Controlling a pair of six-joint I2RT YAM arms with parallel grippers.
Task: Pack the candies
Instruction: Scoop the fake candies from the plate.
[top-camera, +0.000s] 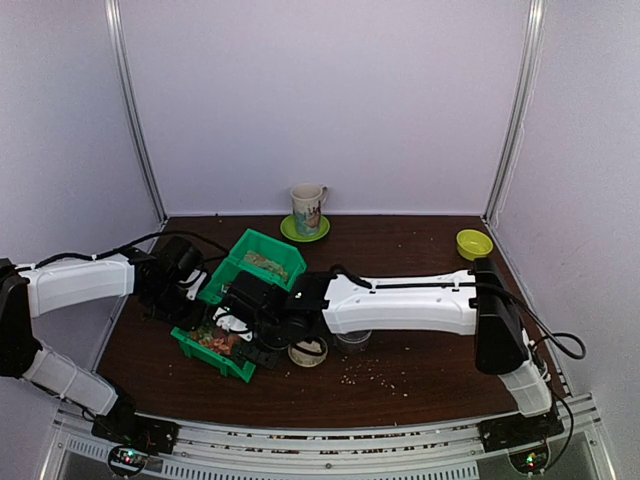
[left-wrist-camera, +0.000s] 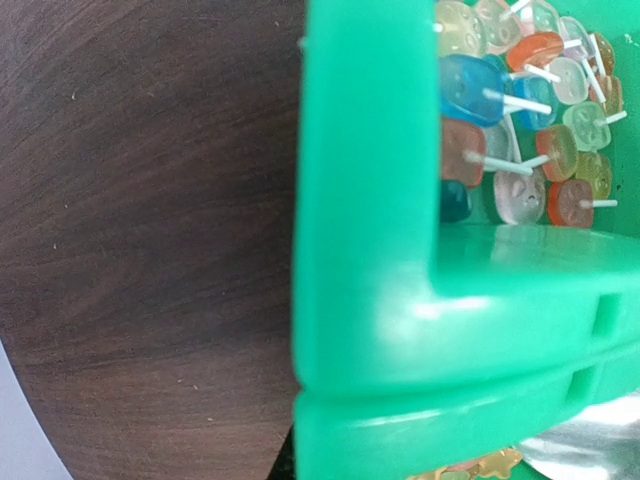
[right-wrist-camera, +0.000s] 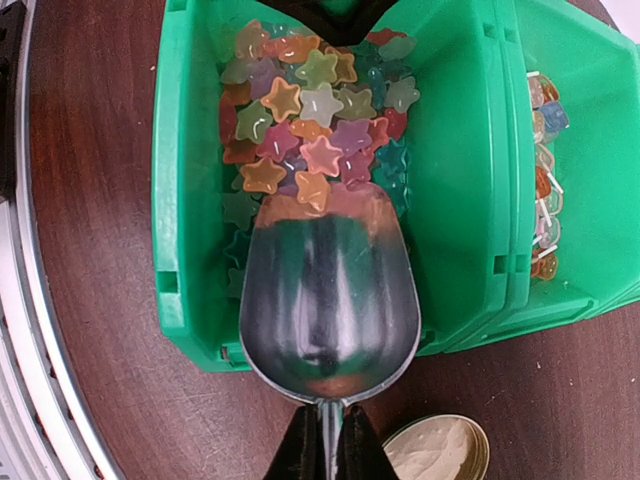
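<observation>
Two green bins (right-wrist-camera: 185, 200) centre frame, one scoop (right-wrist-camera: 330, 300) over the candies (right-wrist-camera: 300, 130), one lid (right-wrist-camera: 440, 450) lower right; right gripper (right-wrist-camera: 327, 445) clamps the scoop, left gripper (top-camera: 195, 288) closed

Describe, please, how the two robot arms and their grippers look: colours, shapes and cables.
Both arms, the left arm and the right arm, have white shells on the long links and black joints. A thin black cable runs along the right arm and loops out beside its elbow; the left arm has one too. The right gripper has two slim black fingers.
</observation>
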